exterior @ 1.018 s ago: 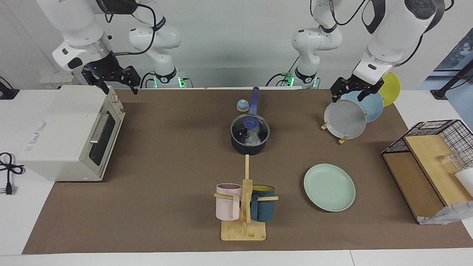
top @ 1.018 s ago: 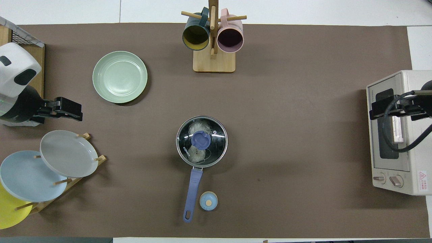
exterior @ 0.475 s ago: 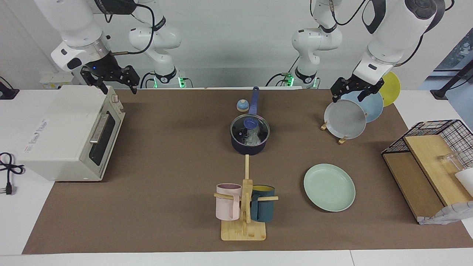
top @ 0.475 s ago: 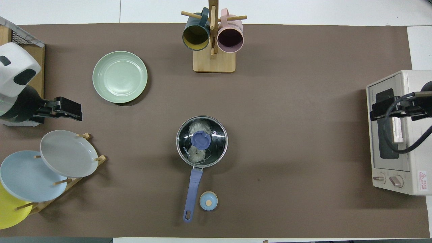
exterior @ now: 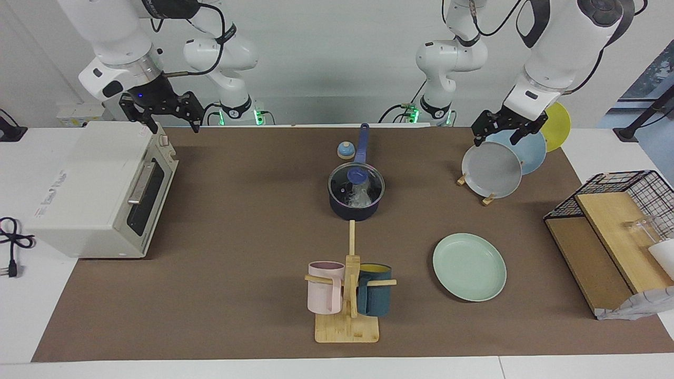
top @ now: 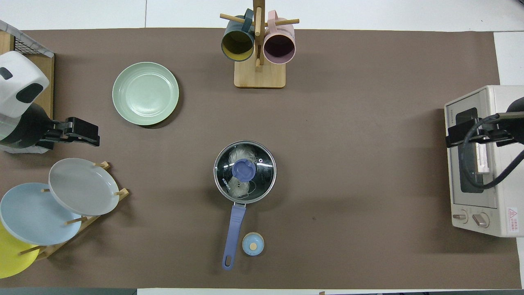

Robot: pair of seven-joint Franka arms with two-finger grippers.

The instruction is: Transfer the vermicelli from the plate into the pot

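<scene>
The vermicelli (exterior: 361,196) lies inside the pot (exterior: 354,211) under a glass lid (exterior: 356,183) with a blue knob. In the overhead view the vermicelli (top: 236,185) shows through the lid (top: 262,164), and the pot's blue handle (top: 234,229) points toward the robots. The mint-green plate (exterior: 469,267) is bare; it also shows in the overhead view (top: 145,93). My left gripper (exterior: 494,139) is open and empty, up beside the plate rack, also in the overhead view (top: 97,138). My right gripper (exterior: 175,129) is open and empty over the toaster oven's edge, also in the overhead view (top: 448,137).
A toaster oven (exterior: 100,189) stands at the right arm's end. A wooden mug tree (exterior: 347,295) with a pink and a teal mug stands farther from the robots than the pot. A rack (exterior: 492,171) holds grey, light-blue and yellow plates. A small blue knob-shaped thing (exterior: 345,151) lies beside the handle. A wire shelf (exterior: 616,231) stands at the left arm's end.
My right gripper has shifted slightly toward the middle of the table above the toaster oven. The left arm, pot, lid and plate have not moved.
</scene>
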